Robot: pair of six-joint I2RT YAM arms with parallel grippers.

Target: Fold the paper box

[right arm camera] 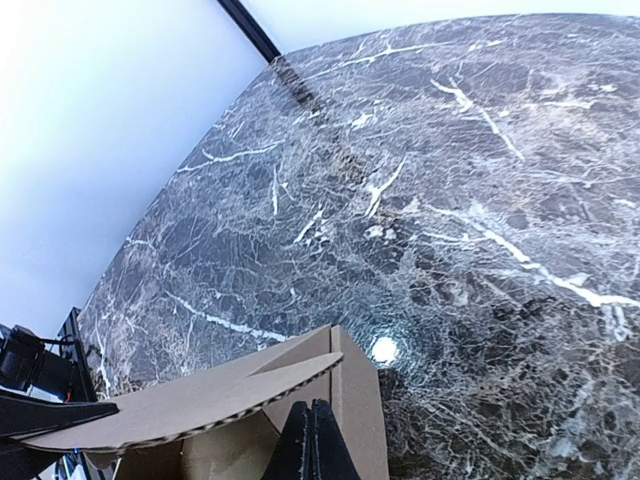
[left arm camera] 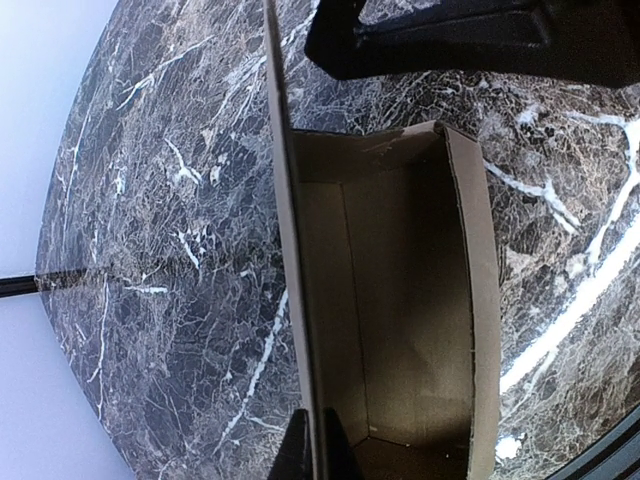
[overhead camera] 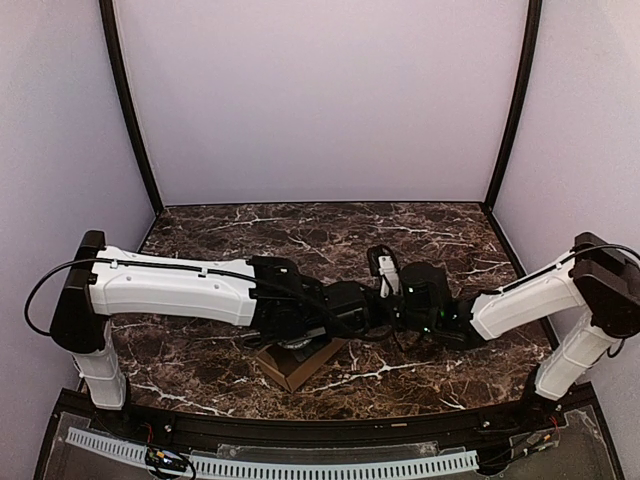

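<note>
My two arms meet low over the front middle of the dark marble table (overhead camera: 200,240), and the paper box (overhead camera: 296,365) sits just beneath them, near the front edge and a little left of centre. It is plain tan cardboard and rests on the tabletop with its open side up. From my left wrist I look straight down into its bare inside, a long narrow trough with creased walls. One tall flap (left arm camera: 284,200) stands upright along the left side of the box, and from there I see it nearly edge-on. My left gripper (left arm camera: 314,452) is closed narrow on that flap, a dark fingertip on each side of the thin cardboard edge at its near end. My right arm's black gripper body shows at the flap's far end, across the top of the left wrist view. From my right wrist, my right gripper (right arm camera: 312,445) has its tips pressed together with only a thin line between them, held up in front of the box's near corner wall. I cannot tell whether any cardboard is caught between them. Above those tips the flap's edge slants across, leaning over the box opening.
</note>
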